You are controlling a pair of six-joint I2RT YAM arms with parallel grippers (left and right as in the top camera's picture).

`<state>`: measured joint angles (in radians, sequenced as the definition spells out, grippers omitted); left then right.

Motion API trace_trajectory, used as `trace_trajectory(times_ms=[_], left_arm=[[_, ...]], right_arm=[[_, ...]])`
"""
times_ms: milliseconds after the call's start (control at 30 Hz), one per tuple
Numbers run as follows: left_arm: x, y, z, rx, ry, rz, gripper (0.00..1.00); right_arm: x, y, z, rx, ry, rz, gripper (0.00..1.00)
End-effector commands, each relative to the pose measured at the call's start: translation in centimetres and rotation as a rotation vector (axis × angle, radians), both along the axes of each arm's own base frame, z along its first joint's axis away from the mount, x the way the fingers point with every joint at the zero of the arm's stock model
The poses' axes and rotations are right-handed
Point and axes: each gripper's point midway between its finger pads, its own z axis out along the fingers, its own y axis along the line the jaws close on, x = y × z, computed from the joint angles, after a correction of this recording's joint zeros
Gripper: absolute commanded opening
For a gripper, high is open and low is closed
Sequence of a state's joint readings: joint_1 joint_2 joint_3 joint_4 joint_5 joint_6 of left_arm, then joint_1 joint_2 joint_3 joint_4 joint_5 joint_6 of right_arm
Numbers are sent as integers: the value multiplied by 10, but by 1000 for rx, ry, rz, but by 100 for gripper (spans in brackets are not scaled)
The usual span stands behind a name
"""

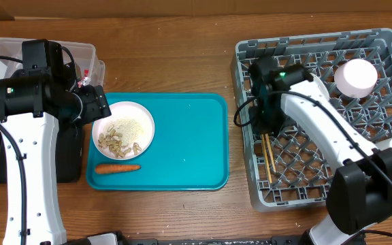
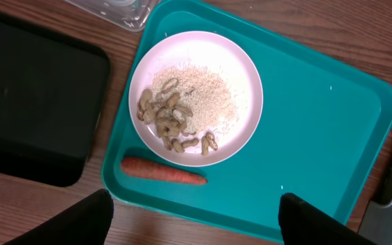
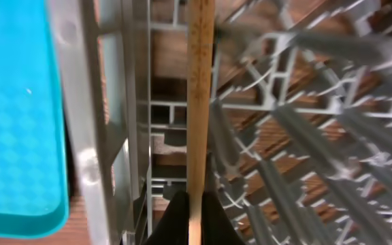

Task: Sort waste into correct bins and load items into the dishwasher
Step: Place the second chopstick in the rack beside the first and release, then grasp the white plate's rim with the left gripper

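Right tool (image 3: 194, 212) pinches chopstick (image 3: 200, 102), lengthwise along rack (image 3: 101, 170) edge.

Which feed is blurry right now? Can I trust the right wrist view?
Right wrist: chopstick fairly sharp, dish rack beside it smeared and out of focus. Left wrist: crisp on plate and carrot. Overhead: even light, sharp; pink bowl slightly washed out.

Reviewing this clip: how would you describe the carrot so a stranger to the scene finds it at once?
Start at the big teal tray; a pale bowl of rice and nut-like bits sits at its left end. The carrot lies flat on the tray beside that bowl, toward the tray's lower edge in the overhead view. It is the only long, orange thing there.
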<state>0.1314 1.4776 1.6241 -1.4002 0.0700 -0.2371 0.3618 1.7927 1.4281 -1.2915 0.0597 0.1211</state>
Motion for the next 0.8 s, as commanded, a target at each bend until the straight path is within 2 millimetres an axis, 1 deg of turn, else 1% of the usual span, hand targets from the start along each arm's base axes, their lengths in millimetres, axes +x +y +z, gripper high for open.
trace_trajectory(times_ms=[0, 100, 133, 167, 233, 300, 367, 433, 467, 533, 600, 700, 767], left_arm=[[1, 0, 6, 0, -19, 2, 80], [1, 0, 6, 0, -19, 2, 80], [1, 0, 6, 0, -19, 1, 80], [1, 0, 6, 0, -19, 2, 80], [1, 0, 6, 1, -19, 2, 80], [1, 0, 6, 1, -19, 2, 80], [1, 0, 6, 1, -19, 2, 80], [1, 0, 6, 1, -19, 2, 80], [1, 0, 6, 1, -19, 2, 80], [1, 0, 6, 1, -19, 2, 80], [1, 0, 6, 1, -19, 2, 80], [1, 0, 6, 1, -19, 2, 81], [1, -1, 6, 0, -19, 1, 82]], right_arm=[[-5, 5, -6, 25, 16, 20, 4], [-3, 6, -6, 28, 7, 21, 7], [-3, 6, -6, 28, 7, 21, 11], [-3, 6, -6, 28, 7, 21, 19], [-2, 6, -5, 30, 4, 20, 29], [-1, 7, 1, 35, -7, 17, 34], [4, 10, 12, 55, -40, 13, 35], [14, 13, 33, 79, -107, -5, 35], [19, 15, 46, 95, -148, -9, 36], [31, 16, 77, 131, -242, -24, 36], [42, 12, 112, 163, -349, -58, 36], [56, -3, 164, 217, -503, -136, 36], [60, -21, 191, 241, -582, -215, 48]])
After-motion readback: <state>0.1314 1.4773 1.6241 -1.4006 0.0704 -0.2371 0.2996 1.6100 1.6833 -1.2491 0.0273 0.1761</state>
